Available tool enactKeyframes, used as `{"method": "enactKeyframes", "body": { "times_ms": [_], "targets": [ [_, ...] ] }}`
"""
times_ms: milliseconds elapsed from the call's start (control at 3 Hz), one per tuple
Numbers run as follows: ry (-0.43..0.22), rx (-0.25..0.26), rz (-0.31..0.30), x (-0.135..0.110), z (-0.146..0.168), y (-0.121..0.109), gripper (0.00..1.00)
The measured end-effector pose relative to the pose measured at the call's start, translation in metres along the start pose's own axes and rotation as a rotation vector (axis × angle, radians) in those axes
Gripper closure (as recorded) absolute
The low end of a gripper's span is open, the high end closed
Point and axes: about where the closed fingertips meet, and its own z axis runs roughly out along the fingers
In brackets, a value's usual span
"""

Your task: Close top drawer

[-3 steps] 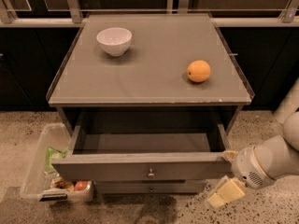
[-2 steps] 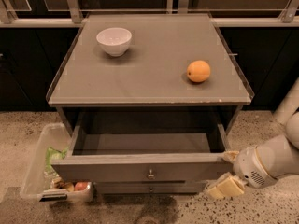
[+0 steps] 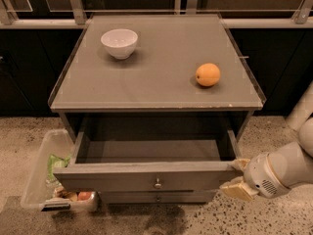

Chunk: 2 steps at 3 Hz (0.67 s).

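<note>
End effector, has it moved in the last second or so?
Yes. The end effector has moved slightly, closing in on the right end of the top drawer front, which looks unmoved.

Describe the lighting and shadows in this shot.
Camera view: light comes from above, so the bowl and orange cast soft shadows on the cabinet top. Camera view: the inside of the open top drawer lies in shade under that top, and the background is nearly black. Camera view: the claw, at the drawer front's right end, is well lit.
</note>
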Motion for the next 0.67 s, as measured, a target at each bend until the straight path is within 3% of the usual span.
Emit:
{"method": "enactKeyframes", "body": {
  "times_ms": [333,667],
  "targets": [
    [0.000,0.000,0.000,-0.0027,-0.0045,0.0016,1.00],
    [0.000,0.004,-0.001,-0.0025,-0.0077,0.0016,1.00]
  ]
}}
